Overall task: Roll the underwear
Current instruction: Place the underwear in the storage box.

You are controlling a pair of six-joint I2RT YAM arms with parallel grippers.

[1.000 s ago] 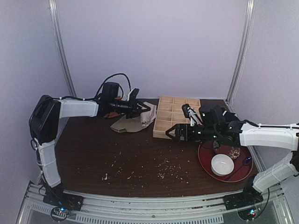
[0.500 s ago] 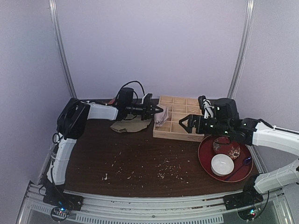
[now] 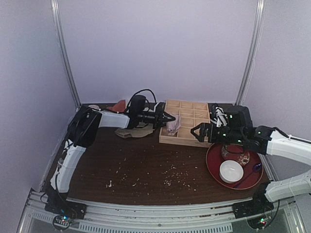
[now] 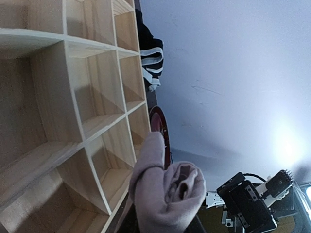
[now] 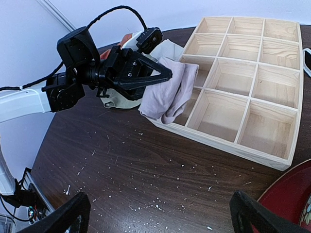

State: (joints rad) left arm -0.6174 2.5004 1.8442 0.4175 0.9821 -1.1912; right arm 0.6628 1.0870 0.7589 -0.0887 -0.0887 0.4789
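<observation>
The underwear (image 5: 165, 92) is a rolled mauve-pink bundle, and my left gripper (image 5: 163, 75) is shut on its top. It hangs at the left side of the wooden compartment box (image 5: 243, 92), its lower end over the front-left cells. In the top view the underwear (image 3: 172, 127) droops just below the left gripper (image 3: 168, 117). In the left wrist view the roll (image 4: 165, 194) fills the lower middle, hiding the fingertips. My right gripper (image 5: 160, 213) is open and holds nothing, hovering over the table in front of the box (image 3: 187, 121).
An olive-green cloth (image 3: 133, 132) lies left of the box under the left arm, and an orange-red cloth (image 3: 118, 105) lies behind it. A red tray (image 3: 213, 165) with a white bowl (image 3: 231, 171) sits at the right. Crumbs dot the dark table (image 5: 146, 170).
The left arm has swung right, carrying the underwear from above the olive cloth to the box's left cells. The right gripper has drawn back to the right, still open.
</observation>
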